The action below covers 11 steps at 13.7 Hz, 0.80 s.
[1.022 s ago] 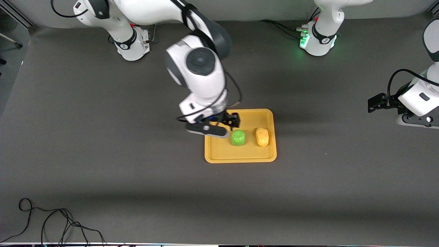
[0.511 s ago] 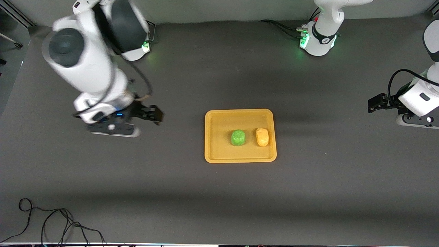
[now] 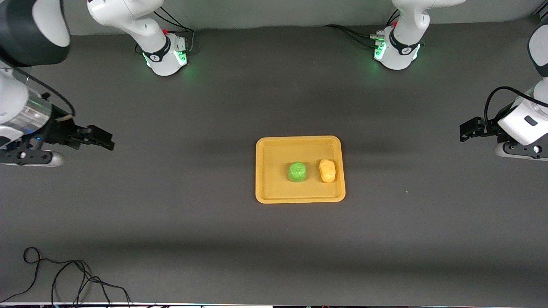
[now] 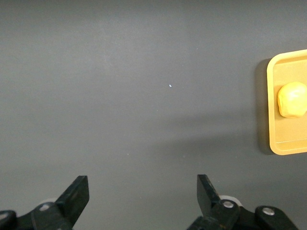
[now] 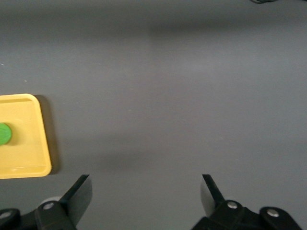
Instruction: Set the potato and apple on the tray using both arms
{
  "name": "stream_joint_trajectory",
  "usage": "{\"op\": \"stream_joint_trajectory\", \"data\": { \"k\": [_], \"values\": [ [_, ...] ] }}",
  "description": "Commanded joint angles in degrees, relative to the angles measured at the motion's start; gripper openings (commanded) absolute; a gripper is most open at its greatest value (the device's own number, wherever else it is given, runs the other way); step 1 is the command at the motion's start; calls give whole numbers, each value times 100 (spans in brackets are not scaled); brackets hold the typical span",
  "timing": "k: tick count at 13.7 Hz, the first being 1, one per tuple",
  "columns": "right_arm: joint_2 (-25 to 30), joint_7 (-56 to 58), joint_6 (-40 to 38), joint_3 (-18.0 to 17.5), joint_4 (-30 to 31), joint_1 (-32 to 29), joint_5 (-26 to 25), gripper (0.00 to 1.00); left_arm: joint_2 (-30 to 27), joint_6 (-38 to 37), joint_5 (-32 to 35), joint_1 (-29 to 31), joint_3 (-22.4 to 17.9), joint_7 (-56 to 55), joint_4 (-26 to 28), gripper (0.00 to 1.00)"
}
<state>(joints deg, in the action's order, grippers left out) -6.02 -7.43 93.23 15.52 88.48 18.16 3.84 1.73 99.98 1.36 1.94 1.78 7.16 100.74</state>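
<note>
Both fruits sit on the tray (image 3: 299,196), apple (image 3: 297,171) beside potato (image 3: 327,170), potato toward the left arm's end; left gripper (image 3: 464,129) hangs over bare table at its own end, jaws spread wide and empty, well apart from the tray; right gripper (image 3: 102,140) likewise at its end, jaws spread, holding nothing; the left wrist view catches only the potato, the right wrist view only a sliver of apple.

A dark grey table (image 3: 274,248) carries a loose black cable (image 3: 64,278) at 1 corner.
</note>
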Motion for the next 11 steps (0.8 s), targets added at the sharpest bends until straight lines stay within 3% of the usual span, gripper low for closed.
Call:
{"op": "stream_joint_trajectory", "data": {
  "k": [1, 4, 5, 11],
  "values": [
    [277, 539, 116, -706, 284, -1065, -146, 100, 29, 31, 66, -19, -2, 58, -2, 100],
    [452, 883, 125, -1444, 476, -2156, -208, 100, 29, 48, 66, -27, -2, 40, -11, 100],
    [522, 883, 151, -1542, 573, -2263, -208, 100, 20, 40, 66, -19, -2, 40, -11, 100],
    [514, 866, 63, -1552, 425, -2098, -436, 100, 3, 83, 58, 16, -11, 23, -28, 100]
  ]
}}
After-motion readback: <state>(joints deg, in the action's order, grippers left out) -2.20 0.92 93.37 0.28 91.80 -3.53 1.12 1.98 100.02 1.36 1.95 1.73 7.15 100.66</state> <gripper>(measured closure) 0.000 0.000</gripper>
